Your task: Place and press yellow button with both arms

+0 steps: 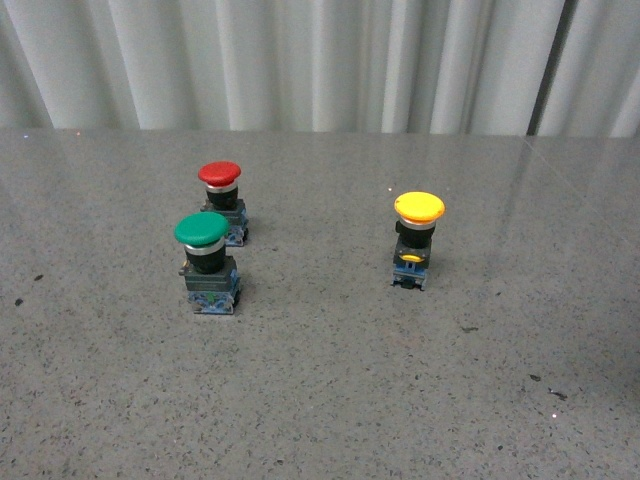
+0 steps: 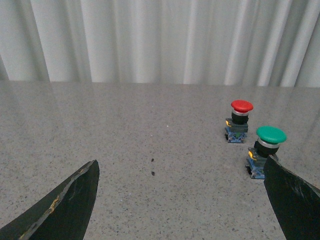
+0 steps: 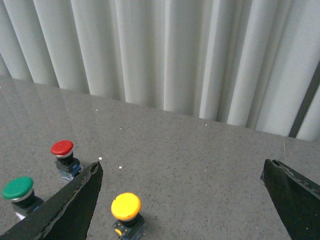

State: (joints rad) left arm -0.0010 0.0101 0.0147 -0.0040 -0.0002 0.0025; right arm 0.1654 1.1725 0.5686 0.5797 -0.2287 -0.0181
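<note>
From my remote station: the yellow button (image 1: 418, 238) stands upright on the speckled grey worktop (image 1: 320, 390), right of centre in the front view. Its wide cap faces up and a yellow mark shows on its black neck. It stands alone, well apart from the two other buttons on the left side. There the red button (image 1: 221, 200) stands farther back, with the green button (image 1: 207, 262) just in front of it and nearer the camera. Both are upright and close together but not touching. A pale pleated curtain (image 1: 300, 60) closes off the far edge of the worktop.

In the right wrist view, the right fingers (image 3: 75, 200) are spread wide and hold nothing. The yellow button (image 3: 126, 210) shows in the gap between them, close to one finger. The red button (image 3: 63, 156) and green button (image 3: 19, 192) lie beyond that same finger, which partly covers the green one's base.

In the left wrist view, the left fingers (image 2: 70, 205) are likewise spread wide over bare worktop, gripping nothing. The green button (image 2: 267, 150) stands just behind one fingertip, with the red button (image 2: 240, 120) a little farther off.
</note>
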